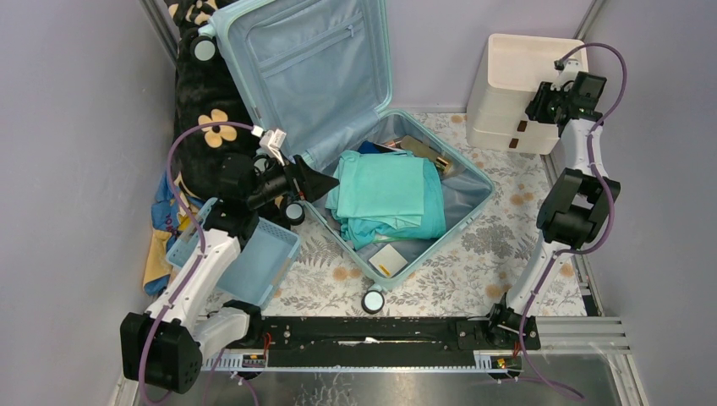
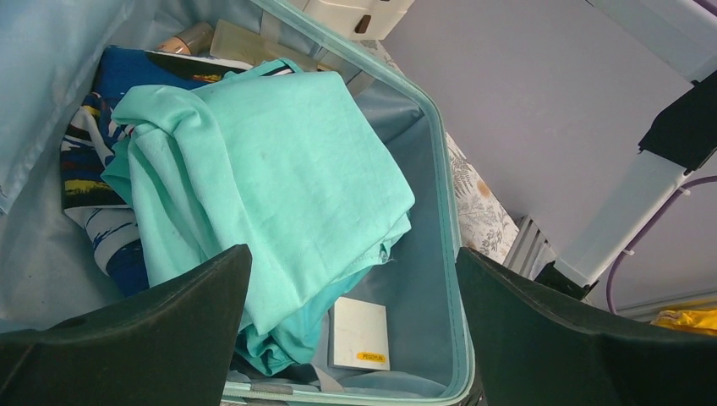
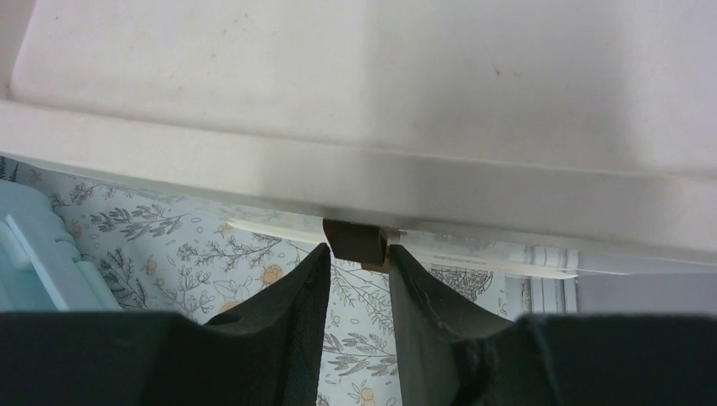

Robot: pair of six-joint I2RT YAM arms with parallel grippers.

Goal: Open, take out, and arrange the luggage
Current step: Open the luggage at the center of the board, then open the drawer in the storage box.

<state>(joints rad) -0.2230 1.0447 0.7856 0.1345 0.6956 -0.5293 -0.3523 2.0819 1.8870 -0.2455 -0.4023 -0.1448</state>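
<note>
Pale aqua-blue and hard-shelled, the luggage (image 1: pixel 313 68) lies open in the middle of the flowered table cover (image 1: pixel 507 245) in the top view. Its lid is raised toward the back and shows grey-blue lining with a zipped pocket. Small wheels sit at its corners. Folded turquoise cloth (image 1: pixel 389 190) fills the lower half, and a small white box (image 1: pixel 389 260) lies in its near corner. The left gripper (image 1: pixel 317 182) hangs at the luggage's left rim. A blue basket (image 1: pixel 262 254) sits just left of the luggage, and a cream drawer unit (image 1: pixel 507 93) stands to its right, at the back.

From the left wrist, the fingers are spread wide and hold nothing. They hover over the cloth, with dark patterned fabric (image 2: pixel 84 169) under it.

From the right wrist, the right gripper (image 3: pixel 359 254) has its fingertips pressed on both sides of the drawer unit's small brown handle (image 3: pixel 357 239).
</note>
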